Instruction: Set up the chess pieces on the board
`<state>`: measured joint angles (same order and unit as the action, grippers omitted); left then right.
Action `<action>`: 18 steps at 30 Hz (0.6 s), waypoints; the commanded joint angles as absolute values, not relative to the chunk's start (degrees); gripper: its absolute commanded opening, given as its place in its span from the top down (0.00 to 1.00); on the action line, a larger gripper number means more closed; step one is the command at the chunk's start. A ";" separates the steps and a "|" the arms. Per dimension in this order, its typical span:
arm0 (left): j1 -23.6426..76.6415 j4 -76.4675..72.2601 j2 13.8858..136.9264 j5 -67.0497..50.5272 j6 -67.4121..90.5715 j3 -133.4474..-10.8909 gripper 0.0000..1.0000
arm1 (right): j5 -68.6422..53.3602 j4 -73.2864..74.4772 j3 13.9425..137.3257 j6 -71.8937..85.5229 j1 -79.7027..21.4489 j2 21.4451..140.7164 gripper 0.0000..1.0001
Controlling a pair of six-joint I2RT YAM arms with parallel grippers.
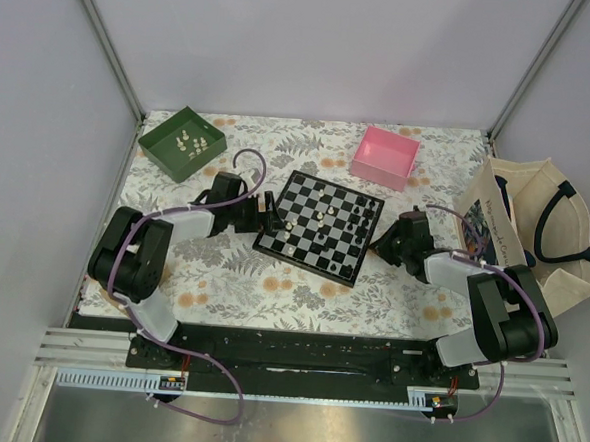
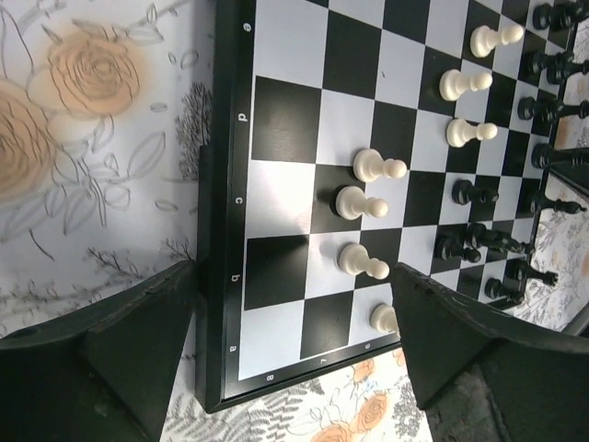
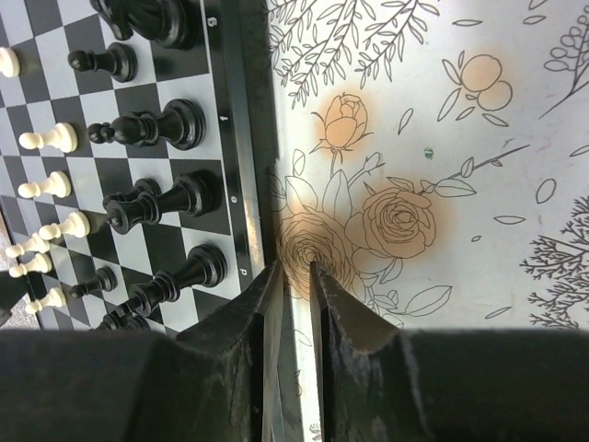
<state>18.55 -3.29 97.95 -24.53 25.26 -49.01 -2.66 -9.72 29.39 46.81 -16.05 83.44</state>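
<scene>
The left fingers [image 2: 138, 341] stand wide apart and hold nothing. They straddle one edge of the board [image 2: 276, 120]: one is over the flowered counter [image 2: 92, 138] just beside the border, the other over the squares by a row of white pieces [image 2: 361, 203]. The right fingers [image 3: 244, 336] are almost together, with only a thin slit between them and nothing in it. They sit low over the counter just beside the board's opposite edge, where black pieces [image 3: 156, 124] stand in a line. The board lies mid-counter between the two arms. Farther back, a green tray [image 1: 159, 145] holds a few cream pieces [image 1: 193, 142], and a pink box [image 1: 385, 156] sits well to its right.
</scene>
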 commanded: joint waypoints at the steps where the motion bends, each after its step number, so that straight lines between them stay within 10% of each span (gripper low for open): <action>1: 19.86 -2.11 94.49 -23.29 28.39 -44.83 0.11 | -1.14 -4.14 31.73 45.70 -15.56 84.38 0.72; 18: 20.31 10.09 80.87 -9.95 25.85 -47.71 0.01 | 2.46 5.35 38.14 40.96 -14.06 78.41 0.67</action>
